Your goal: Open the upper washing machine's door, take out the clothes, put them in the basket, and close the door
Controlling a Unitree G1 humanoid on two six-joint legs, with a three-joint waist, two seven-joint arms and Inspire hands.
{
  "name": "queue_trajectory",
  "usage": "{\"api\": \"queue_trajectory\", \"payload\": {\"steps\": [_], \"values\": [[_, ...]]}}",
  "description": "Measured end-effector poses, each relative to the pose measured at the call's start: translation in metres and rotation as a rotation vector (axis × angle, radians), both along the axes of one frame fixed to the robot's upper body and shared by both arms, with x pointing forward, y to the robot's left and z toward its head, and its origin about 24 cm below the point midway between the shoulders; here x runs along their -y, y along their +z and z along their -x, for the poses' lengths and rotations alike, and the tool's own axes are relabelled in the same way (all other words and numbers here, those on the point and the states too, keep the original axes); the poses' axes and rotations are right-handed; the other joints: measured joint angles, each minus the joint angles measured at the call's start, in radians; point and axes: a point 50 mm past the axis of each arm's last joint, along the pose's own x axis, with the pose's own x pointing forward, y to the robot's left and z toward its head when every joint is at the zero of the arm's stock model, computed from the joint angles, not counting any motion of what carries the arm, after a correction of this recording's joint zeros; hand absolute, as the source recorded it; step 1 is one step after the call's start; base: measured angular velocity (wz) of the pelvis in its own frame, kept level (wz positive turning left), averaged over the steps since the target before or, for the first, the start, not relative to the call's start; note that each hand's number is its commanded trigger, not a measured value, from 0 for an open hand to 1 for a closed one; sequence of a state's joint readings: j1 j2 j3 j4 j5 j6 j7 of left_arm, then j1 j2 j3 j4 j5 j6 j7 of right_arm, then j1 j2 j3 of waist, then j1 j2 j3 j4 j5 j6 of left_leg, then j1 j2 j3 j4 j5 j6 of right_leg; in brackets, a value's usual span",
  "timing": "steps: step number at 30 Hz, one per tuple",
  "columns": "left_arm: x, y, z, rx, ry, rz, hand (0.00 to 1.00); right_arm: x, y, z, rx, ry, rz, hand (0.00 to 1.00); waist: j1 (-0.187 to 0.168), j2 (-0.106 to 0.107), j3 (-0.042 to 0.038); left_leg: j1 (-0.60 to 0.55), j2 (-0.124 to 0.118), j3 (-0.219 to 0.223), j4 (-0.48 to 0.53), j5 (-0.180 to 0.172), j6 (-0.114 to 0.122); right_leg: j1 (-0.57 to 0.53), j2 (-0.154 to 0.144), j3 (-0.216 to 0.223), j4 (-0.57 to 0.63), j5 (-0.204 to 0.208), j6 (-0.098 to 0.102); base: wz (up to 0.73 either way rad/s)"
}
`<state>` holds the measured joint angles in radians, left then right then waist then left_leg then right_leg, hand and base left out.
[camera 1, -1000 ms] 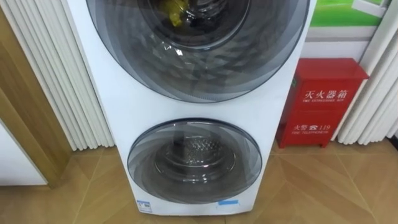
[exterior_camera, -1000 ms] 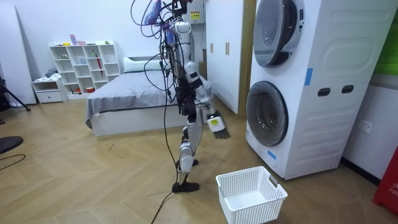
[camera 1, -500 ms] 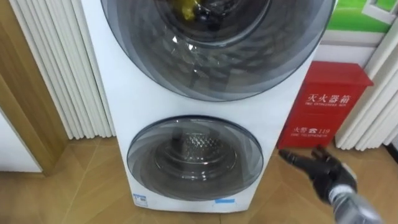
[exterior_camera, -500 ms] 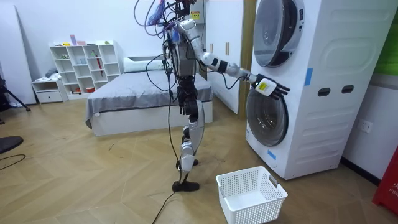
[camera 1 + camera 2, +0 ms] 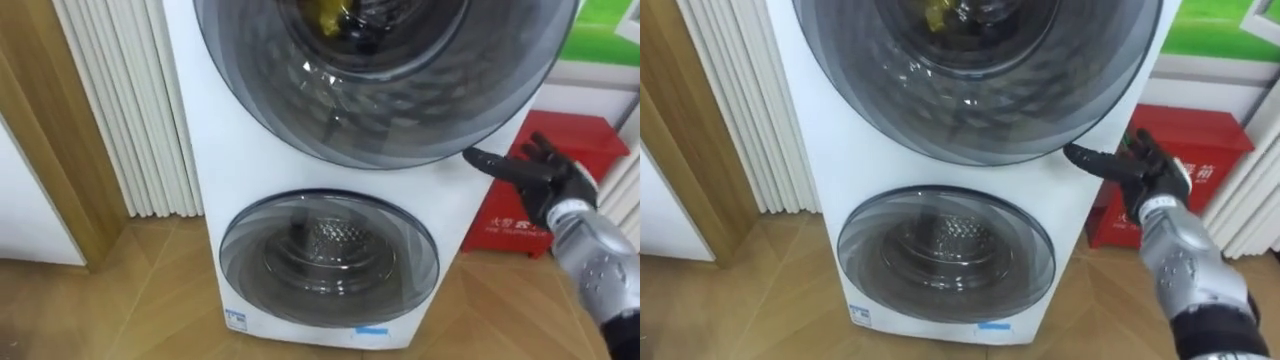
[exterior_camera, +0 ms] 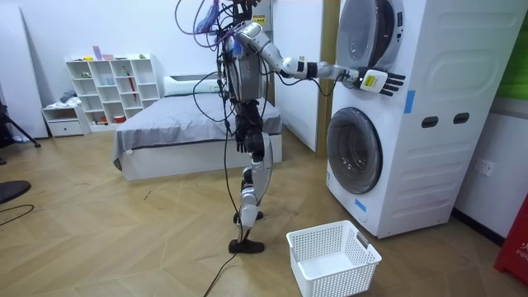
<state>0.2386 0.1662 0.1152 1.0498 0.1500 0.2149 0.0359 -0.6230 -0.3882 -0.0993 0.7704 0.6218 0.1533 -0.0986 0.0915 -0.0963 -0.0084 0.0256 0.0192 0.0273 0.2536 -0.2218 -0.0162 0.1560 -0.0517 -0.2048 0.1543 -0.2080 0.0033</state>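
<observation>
R hand (image 5: 540, 178), fingers spread & empty, at 4 o'clock of upper door (image 5: 400, 110): reach step; next prob. needs hooking rim, pulling open.

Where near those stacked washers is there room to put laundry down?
The white plastic mesh basket before the stacked white washing machines is empty, and the wooden floor between it and the grey bed is bare. It is tight by the upper washer door, where the right hand hovers.

Wood floor (image 6: 124, 239) — basket (image 6: 330, 235), washer stack (image 6: 429, 165)
</observation>
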Motion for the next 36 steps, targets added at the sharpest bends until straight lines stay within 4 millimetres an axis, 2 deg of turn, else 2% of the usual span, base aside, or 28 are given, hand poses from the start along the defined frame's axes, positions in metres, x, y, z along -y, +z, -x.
{"api": "queue_trajectory", "payload": {"steps": [4, 6, 9, 14, 16, 19, 20, 21, 22, 23, 24, 26, 29, 32, 36], "values": [[-0.001, 0.000, -0.001, 0.000, -0.003, -0.003, 0.00, -0.001, 0.009, -0.005, 0.019, 0.004, 0.019, 0.00, -0.005, 0.000, 0.0004, -0.016, 0.000, -0.001, 0.000, 0.001, 0.000, -0.010, 0.000, -0.003, 0.000, 0.000, 0.000, 0.00], [-0.002, 0.001, -0.003, 0.002, -0.017, -0.009, 0.00, 0.000, 0.013, -0.007, 0.016, -0.001, 0.039, 0.00, -0.004, -0.005, 0.0048, -0.017, -0.001, -0.004, -0.006, 0.006, 0.001, -0.012, -0.001, -0.016, 0.002, 0.000, 0.000, 0.02], [-0.003, 0.001, -0.006, 0.006, -0.024, -0.006, 0.00, 0.002, 0.022, -0.010, 0.017, 0.001, 0.056, 0.00, -0.004, -0.009, 0.0071, -0.025, -0.002, -0.004, -0.009, 0.008, 0.000, -0.020, -0.001, -0.019, 0.001, 0.000, 0.000, 0.00], [-0.004, 0.003, -0.015, 0.036, -0.030, -0.012, 0.00, 0.008, 0.046, -0.013, 0.038, 0.017, 0.164, 0.00, -0.003, -0.015, 0.0047, -0.046, -0.006, -0.006, -0.030, 0.026, 0.002, -0.057, -0.007, -0.025, 0.016, 0.000, 0.000, 0.00], [-0.006, 0.004, -0.017, 0.042, -0.033, -0.017, 0.00, 0.008, 0.052, -0.013, 0.036, 0.027, 0.236, 0.00, -0.002, -0.017, 0.0045, -0.038, -0.006, -0.009, -0.048, 0.035, 0.003, -0.065, -0.009, -0.043, 0.031, 0.000, 0.000, -0.02], [-0.007, 0.005, -0.022, 0.051, -0.039, -0.020, 0.00, 0.006, 0.058, -0.013, 0.028, 0.032, 0.315, 0.00, 0.022, -0.017, 0.0044, -0.011, 0.007, -0.051, -0.082, 0.058, 0.006, -0.145, -0.015, -0.051, 0.173, -0.009, 0.008, -0.37], [-0.012, 0.006, -0.022, 0.055, -0.045, -0.034, 0.00, 0.000, 0.060, -0.015, 0.025, 0.052, 0.353, 0.00, 0.031, -0.023, 0.0045, 0.005, 0.031, -0.125, -0.089, 0.061, 0.004, -0.197, 0.008, -0.015, 0.186, -0.045, -0.001, -0.79], [-0.022, 0.009, -0.018, 0.052, -0.039, -0.058, 0.00, -0.009, 0.071, -0.017, 0.063, 0.087, 0.393, 0.00, 0.029, -0.044, 0.0025, -0.008, 0.039, -0.171, -0.090, 0.057, -0.006, -0.234, 0.041, 0.027, 0.061, 0.023, -0.043, -0.63], [-0.024, 0.009, -0.015, 0.043, -0.035, -0.066, 0.00, -0.014, 0.081, -0.017, 0.100, 0.100, 0.411, 0.00, 0.018, -0.043, 0.0048, -0.015, 0.047, -0.175, -0.091, 0.049, -0.025, -0.241, 0.041, -0.007, 0.067, 0.077, -0.070, -0.17], [-0.026, 0.009, -0.011, 0.019, -0.047, -0.074, 0.00, -0.020, 0.099, -0.017, 0.168, 0.117, 0.436, 0.00, -0.015, -0.041, 0.0048, -0.014, 0.058, -0.142, -0.098, 0.042, -0.043, -0.236, 0.047, -0.044, 0.068, 0.087, -0.080, 0.09], [-0.025, 0.009, -0.009, 0.009, -0.045, -0.068, 0.00, -0.024, 0.110, -0.017, 0.208, 0.130, 0.460, 0.00, -0.019, -0.040, 0.0049, 0.002, 0.060, -0.096, -0.103, 0.042, -0.045, -0.218, 0.050, -0.047, 0.068, 0.087, -0.080, 0.10], [-0.021, 0.007, -0.009, 0.006, -0.052, -0.059, 0.00, -0.031, 0.128, -0.019, 0.268, 0.142, 0.471, 0.00, -0.038, -0.040, 0.0059, 0.019, 0.062, -0.063, -0.105, 0.047, -0.048, -0.192, 0.051, -0.050, 0.065, 0.086, -0.078, 0.20], [-0.021, 0.007, -0.013, 0.012, -0.061, -0.060, 0.00, -0.033, 0.140, -0.017, 0.304, 0.134, 0.459, 0.00, -0.033, -0.052, 0.0060, 0.019, 0.056, -0.052, -0.103, 0.044, -0.041, -0.198, 0.051, -0.046, 0.065, 0.083, -0.073, 0.02], [-0.022, 0.008, -0.015, 0.006, -0.066, -0.067, 0.00, -0.053, 0.168, -0.007, 0.446, 0.178, 0.490, 0.00, -0.030, -0.053, 0.0055, 0.012, 0.047, -0.049, -0.098, 0.039, -0.032, -0.199, 0.050, -0.046, 0.064, 0.079, -0.067, 0.03], [-0.021, 0.007, -0.014, 0.002, -0.076, -0.065, 0.00, -0.060, 0.178, -0.002, 0.496, 0.193, 0.504, 0.00, -0.031, -0.051, 0.0058, 0.023, 0.043, -0.006, -0.088, 0.037, -0.028, -0.180, 0.045, -0.030, 0.063, 0.070, -0.060, 0.00]]}}
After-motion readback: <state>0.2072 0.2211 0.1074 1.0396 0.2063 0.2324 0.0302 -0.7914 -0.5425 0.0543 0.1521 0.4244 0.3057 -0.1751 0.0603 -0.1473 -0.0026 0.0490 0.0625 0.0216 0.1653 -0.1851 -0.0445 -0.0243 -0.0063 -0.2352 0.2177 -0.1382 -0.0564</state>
